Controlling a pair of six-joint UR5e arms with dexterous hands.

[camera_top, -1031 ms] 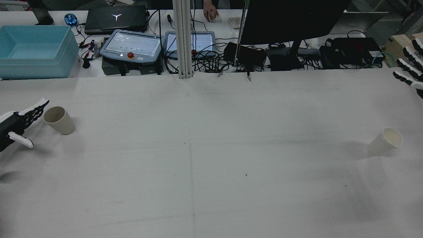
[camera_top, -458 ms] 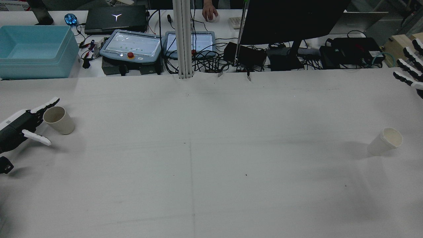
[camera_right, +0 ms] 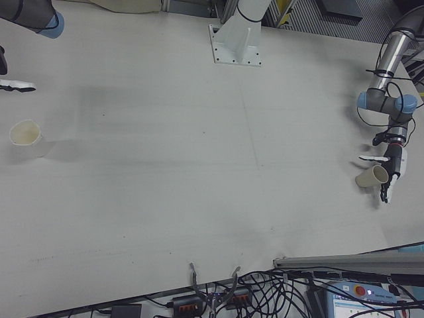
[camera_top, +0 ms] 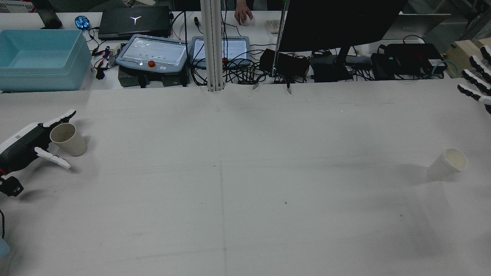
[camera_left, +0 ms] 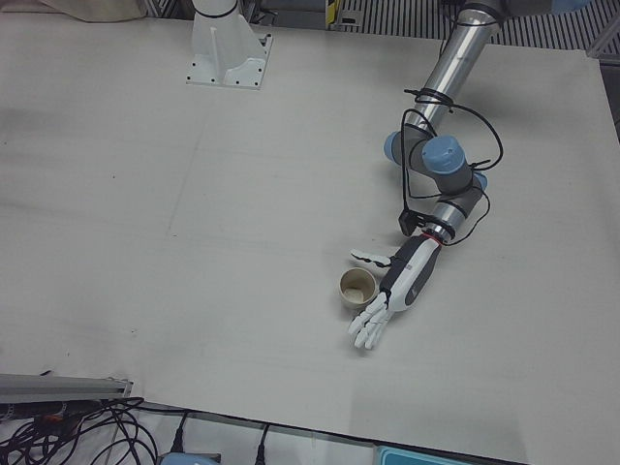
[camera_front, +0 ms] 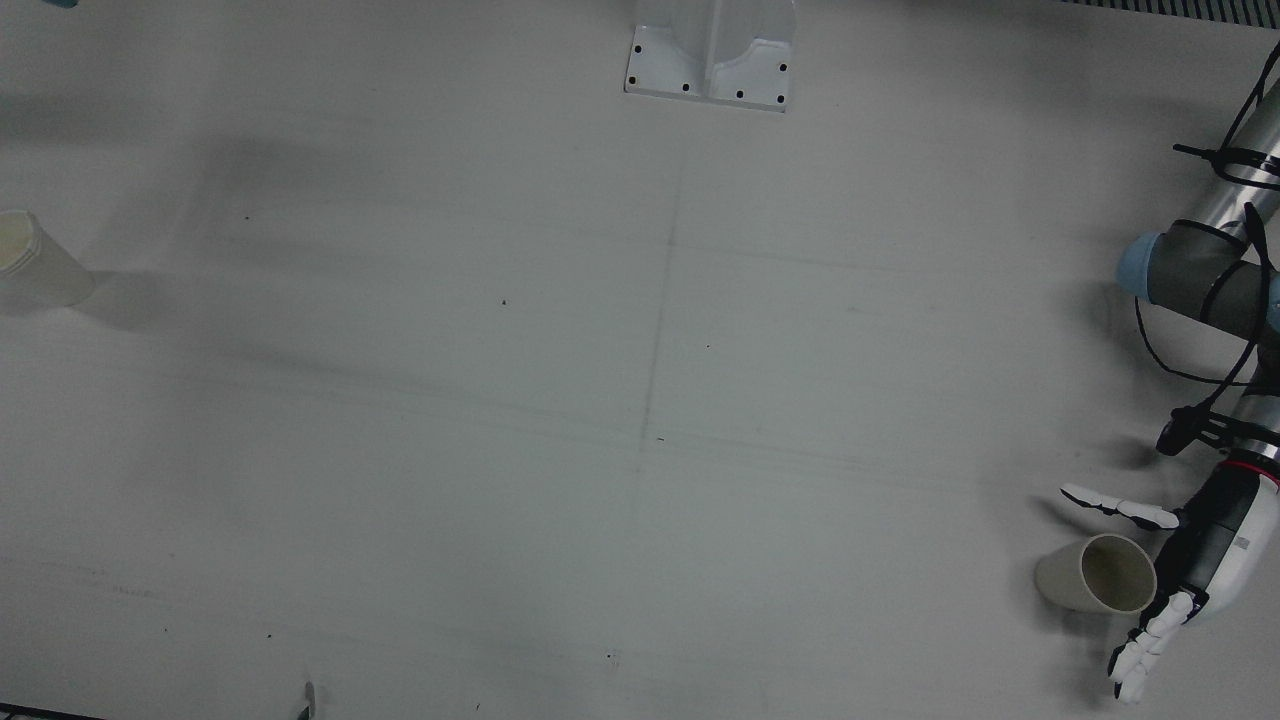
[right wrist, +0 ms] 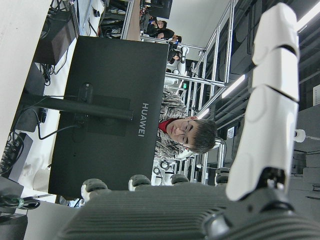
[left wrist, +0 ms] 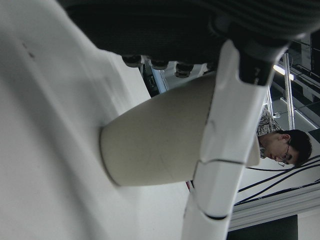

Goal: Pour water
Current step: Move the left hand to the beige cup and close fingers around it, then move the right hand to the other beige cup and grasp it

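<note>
A beige cup point(camera_top: 69, 140) stands upright at the table's left side in the rear view, and also shows in the front view point(camera_front: 1095, 575) and left-front view point(camera_left: 356, 288). My left hand point(camera_top: 27, 143) is open, its fingers point(camera_top: 61, 117) straight on the cup's far side and its thumb on the near side, palm close to the cup wall. In the left hand view the cup point(left wrist: 160, 135) fills the frame behind the thumb. A white cup point(camera_top: 447, 164) stands far right. My right hand point(camera_top: 477, 82) is open and raised at the right edge, well away from it.
A blue bin point(camera_top: 40, 57), two teach pendants point(camera_top: 153, 53), a monitor point(camera_top: 341, 23) and cables line the far side of the table. A white column base point(camera_front: 710, 60) is bolted at the middle of the robot's side.
My left hand has moved forward so that its fingers and thumb now flank the beige cup. The cups have not moved, and the right hand has barely shifted.
</note>
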